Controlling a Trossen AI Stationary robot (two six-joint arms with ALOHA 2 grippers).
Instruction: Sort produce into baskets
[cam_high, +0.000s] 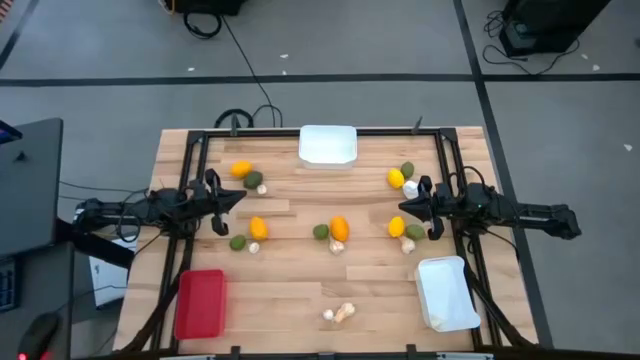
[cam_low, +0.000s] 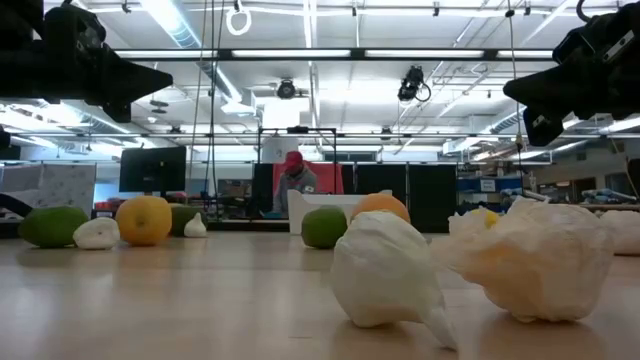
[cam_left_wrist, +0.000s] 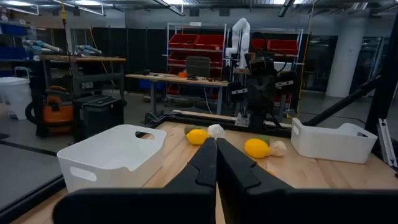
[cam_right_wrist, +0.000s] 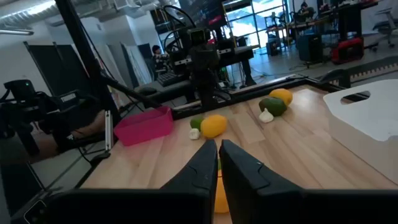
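Observation:
Yellow-orange fruits, dark green fruits and pale garlic bulbs lie in small groups on the wooden table, one group at the middle (cam_high: 336, 232). A white basket (cam_high: 327, 145) stands at the far edge, a red basket (cam_high: 200, 303) at the near left and a white basket (cam_high: 446, 292) at the near right. My left gripper (cam_high: 240, 196) is shut and empty, raised above the table between two left groups (cam_high: 250, 178) (cam_high: 250, 237). My right gripper (cam_high: 402, 207) is shut and empty, raised between two right groups (cam_high: 402, 178) (cam_high: 405, 232).
Two garlic bulbs lie near the front edge and fill the low view's foreground (cam_low: 385, 270). A black frame (cam_high: 440, 135) runs around the table. Bare wood lies between the middle group and the front garlic bulbs. A person (cam_low: 293, 175) sits in the room behind.

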